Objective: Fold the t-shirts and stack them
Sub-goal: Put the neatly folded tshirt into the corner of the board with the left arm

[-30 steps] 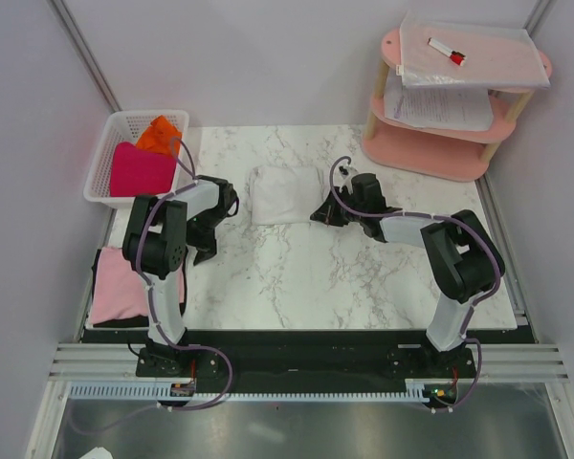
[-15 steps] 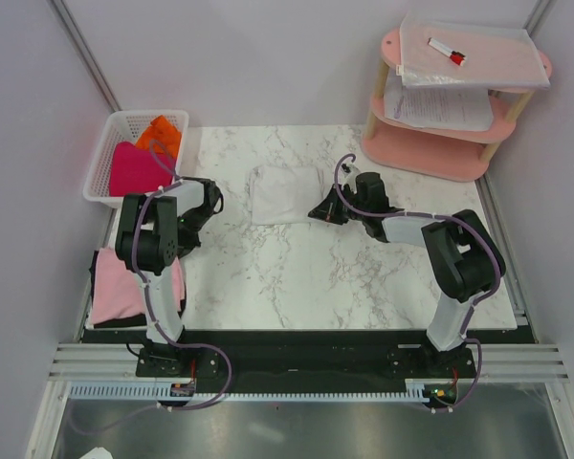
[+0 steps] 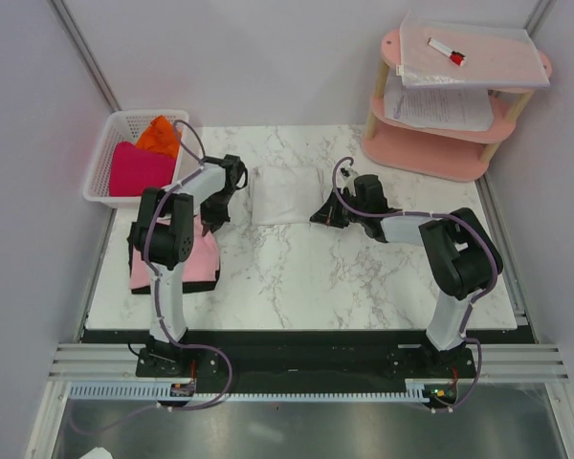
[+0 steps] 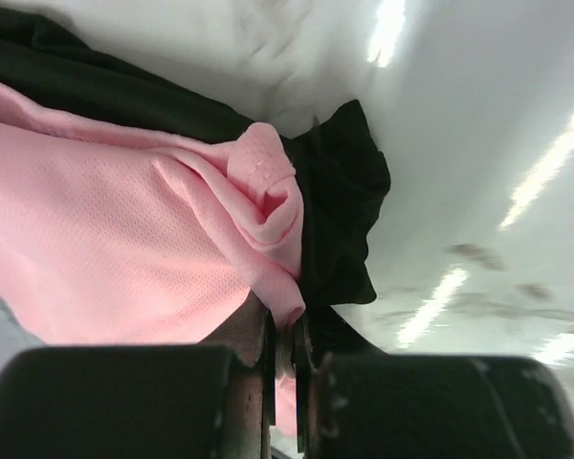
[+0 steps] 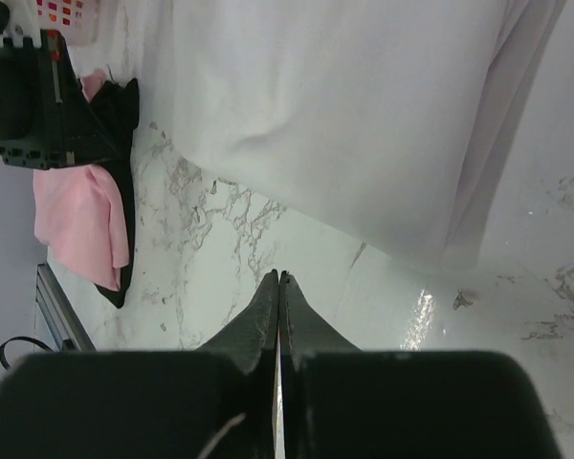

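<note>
Left gripper [image 4: 285,330] was closed tight on a bunched fold of the pale pink t-shirt [image 3: 193,260], with cloth puckered up between the finger pads in the left wrist view. The rest of that shirt lay on the table just inside its left edge. A pinch on one edge like this suits dragging or lifting the garment onto open marble; I judged that to be the step in hand. Some dark material showed behind the pink cloth, and I could not identify it. The white t-shirt [image 3: 285,194] lay folded to a small rectangle at the far middle of the table, flat and apart from both arms, probably left there as the base of the stack. Right gripper [image 5: 278,287] had its jaws pressed together on nothing, tips low over bare marble just beside the white shirt's near-right edge, likely parked out of the way. The magenta t-shirt [image 3: 139,169] and orange t-shirt [image 3: 160,134] sat unfolded in the white basket [image 3: 103,153] at the far left, awaiting their turn. The task looked partway along: two folded, one of them in hand, two untouched.
</note>
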Controlling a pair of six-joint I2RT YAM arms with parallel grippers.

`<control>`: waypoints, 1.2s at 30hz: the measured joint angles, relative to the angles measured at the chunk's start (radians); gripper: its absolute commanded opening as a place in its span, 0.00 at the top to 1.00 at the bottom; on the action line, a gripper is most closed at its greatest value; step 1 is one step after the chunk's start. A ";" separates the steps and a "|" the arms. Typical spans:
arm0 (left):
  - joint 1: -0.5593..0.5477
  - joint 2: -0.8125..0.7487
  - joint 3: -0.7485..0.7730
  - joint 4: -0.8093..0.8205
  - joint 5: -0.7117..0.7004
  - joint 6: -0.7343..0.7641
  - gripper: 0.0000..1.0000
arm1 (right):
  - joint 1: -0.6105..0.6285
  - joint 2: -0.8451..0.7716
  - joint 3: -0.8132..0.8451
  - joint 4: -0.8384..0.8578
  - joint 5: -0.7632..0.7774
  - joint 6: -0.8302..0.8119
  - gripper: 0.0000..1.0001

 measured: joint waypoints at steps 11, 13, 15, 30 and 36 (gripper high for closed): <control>-0.045 0.170 0.351 0.006 0.113 0.013 0.94 | 0.077 0.110 0.249 -0.103 0.129 -0.102 0.99; -0.045 0.170 0.357 0.017 0.130 0.013 0.66 | 0.105 0.177 0.363 -0.147 0.155 -0.132 0.99; -0.045 0.170 0.357 0.022 0.140 0.019 0.17 | 0.130 0.253 0.481 -0.199 0.193 -0.164 0.99; -0.090 -0.320 -0.148 0.430 0.296 0.018 0.00 | 0.168 0.389 0.690 -0.519 0.449 -0.286 1.00; -0.086 -0.378 -0.221 0.639 0.449 0.011 0.00 | 0.170 0.311 0.582 -0.528 0.521 -0.291 1.00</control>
